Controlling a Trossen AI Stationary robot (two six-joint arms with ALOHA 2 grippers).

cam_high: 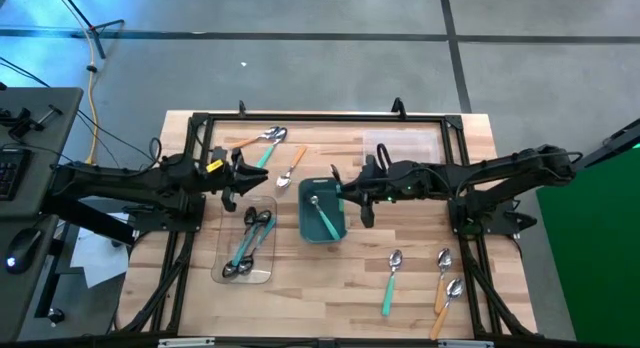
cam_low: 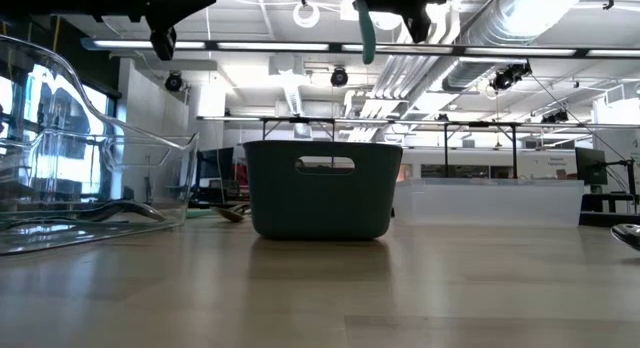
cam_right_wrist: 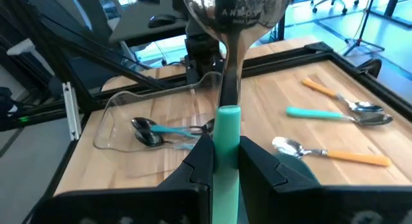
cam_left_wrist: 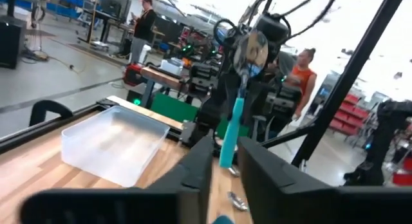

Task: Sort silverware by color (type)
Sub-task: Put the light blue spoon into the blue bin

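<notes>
The right gripper (cam_right_wrist: pixel 225 161) is pinched tight on a teal-handled spoon with a shiny metal bowl (cam_right_wrist: pixel 226 69) — holding it upright by the handle, up above the dark teal rectangular plastic bin (cam_high: pixel 322 210), which has another teal spoon (cam_high: pixel 321 214) in it. The left gripper (cam_high: pixel 237 177) hangs just above the clear plastic tray (cam_high: pixel 246 250) of teal and dark spoons; can't tell how open its fingers are. More orange and teal spoons lie loose on the light wooden table (cam_high: pixel 330 288).

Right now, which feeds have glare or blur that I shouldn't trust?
Low view: bright ceiling lights behind, teal bin in silhouette. Left wrist view: own fingers blurred, background overexposed. Right wrist view: held spoon fills the centre, its bowl soft and shiny. High view: even light.
</notes>
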